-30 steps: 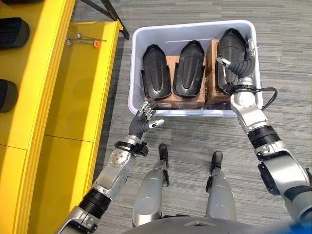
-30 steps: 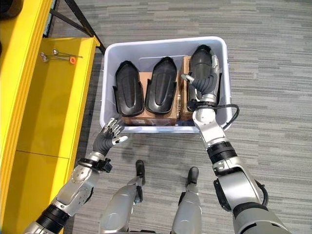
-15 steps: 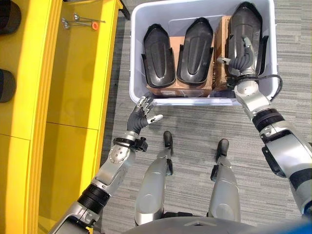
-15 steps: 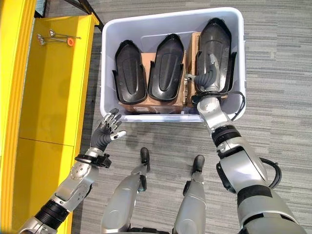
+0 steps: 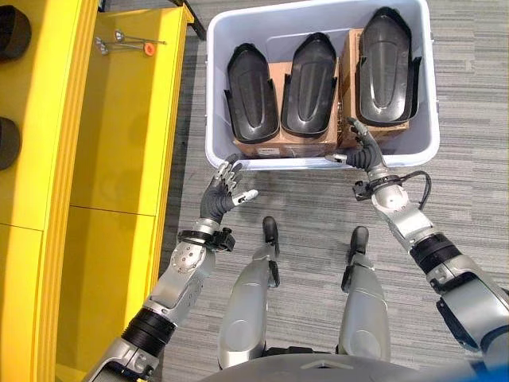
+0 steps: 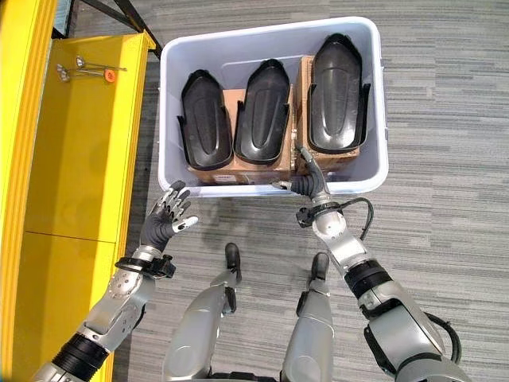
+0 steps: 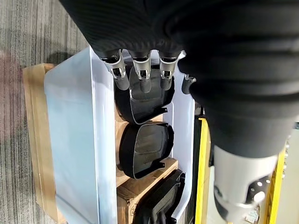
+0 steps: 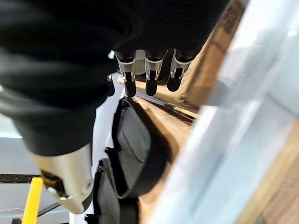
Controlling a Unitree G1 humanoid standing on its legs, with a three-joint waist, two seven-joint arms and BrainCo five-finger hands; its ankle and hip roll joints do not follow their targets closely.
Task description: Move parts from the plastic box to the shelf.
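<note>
Three black parts (image 5: 311,87) in one plastic box (image 5: 238,28)

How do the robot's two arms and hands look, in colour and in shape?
Both arms are silver-grey, with black bands at the joints. The left hand and the right hand each have a dark ribbed cover over the back and wrist, and silver fingers with dark tips. A black cable loops beside the right wrist.
</note>
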